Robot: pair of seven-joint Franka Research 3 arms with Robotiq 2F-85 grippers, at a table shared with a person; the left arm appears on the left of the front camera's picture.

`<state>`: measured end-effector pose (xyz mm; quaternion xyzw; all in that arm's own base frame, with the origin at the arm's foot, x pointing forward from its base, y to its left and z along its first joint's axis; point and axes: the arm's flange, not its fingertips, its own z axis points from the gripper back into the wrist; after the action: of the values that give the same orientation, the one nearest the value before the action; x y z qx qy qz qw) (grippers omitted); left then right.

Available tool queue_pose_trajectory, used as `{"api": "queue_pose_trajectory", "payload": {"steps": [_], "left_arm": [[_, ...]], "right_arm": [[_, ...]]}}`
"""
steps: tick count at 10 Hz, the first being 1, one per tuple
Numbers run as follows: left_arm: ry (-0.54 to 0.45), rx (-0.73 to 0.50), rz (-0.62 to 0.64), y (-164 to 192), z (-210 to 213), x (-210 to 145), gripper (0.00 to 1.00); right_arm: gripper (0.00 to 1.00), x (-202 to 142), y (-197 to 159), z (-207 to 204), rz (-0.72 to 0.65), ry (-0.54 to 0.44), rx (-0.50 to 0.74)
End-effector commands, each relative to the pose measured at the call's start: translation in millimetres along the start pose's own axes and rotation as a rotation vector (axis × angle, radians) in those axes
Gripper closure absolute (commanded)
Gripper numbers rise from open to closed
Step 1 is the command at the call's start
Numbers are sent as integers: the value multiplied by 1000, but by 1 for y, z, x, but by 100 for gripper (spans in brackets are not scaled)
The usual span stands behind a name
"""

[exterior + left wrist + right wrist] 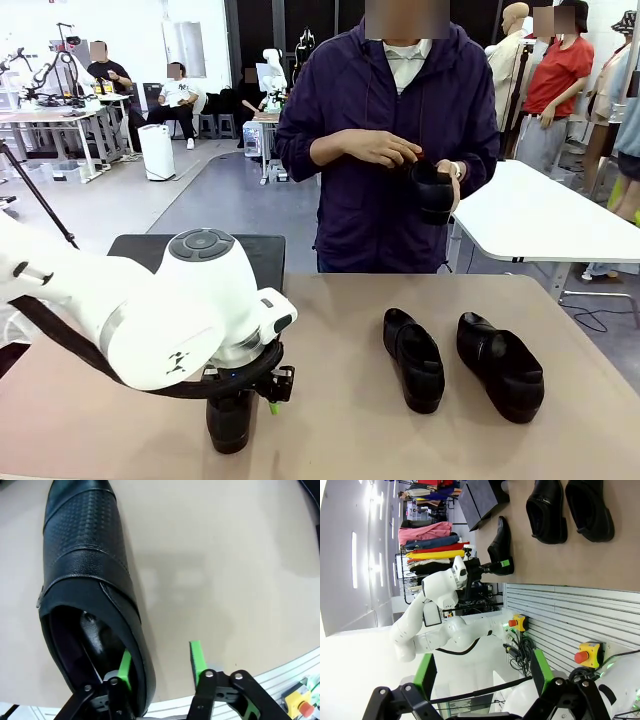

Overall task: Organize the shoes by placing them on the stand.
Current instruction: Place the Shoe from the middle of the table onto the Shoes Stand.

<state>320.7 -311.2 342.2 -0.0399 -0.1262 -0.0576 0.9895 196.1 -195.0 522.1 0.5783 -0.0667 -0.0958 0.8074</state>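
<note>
My left gripper (pixel 246 398) hangs low over a black shoe (pixel 228 428) at the table's near left. In the left wrist view its jaws straddle the heel-side wall of that shoe (pixel 85 575). One green pad (pixel 125 664) is inside the opening. The other pad (pixel 195 655) stands outside, a gap away from the leather. Two more shoes (pixel 413 360) (pixel 500 366) lie side by side at the right. A person at the far side holds a fourth shoe (pixel 432 190) in both hands. The black stand (pixel 135 248) sits behind my left arm. My right gripper (pixel 470 690) stands open, off the table.
The tan table (pixel 340 320) has free room in the middle, between the left shoe and the pair. In the right wrist view the table's near edge and red stop buttons (pixel 585 656) appear. A white table (pixel 530 215) stands behind the person.
</note>
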Motion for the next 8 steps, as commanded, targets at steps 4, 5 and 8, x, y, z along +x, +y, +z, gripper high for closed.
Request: {"api": "queue_pose_trajectory", "payload": {"steps": [4, 5, 8], "left_arm": [[5, 36, 23, -7, -4, 7, 100], [1, 43, 25, -6, -3, 6, 100], [-11, 54, 19, 0, 7, 3, 100]], "right_arm": [[0, -1, 1, 3, 25, 4, 5], [0, -1, 1, 3, 25, 4, 5], [0, -1, 1, 3, 25, 4, 5]]}}
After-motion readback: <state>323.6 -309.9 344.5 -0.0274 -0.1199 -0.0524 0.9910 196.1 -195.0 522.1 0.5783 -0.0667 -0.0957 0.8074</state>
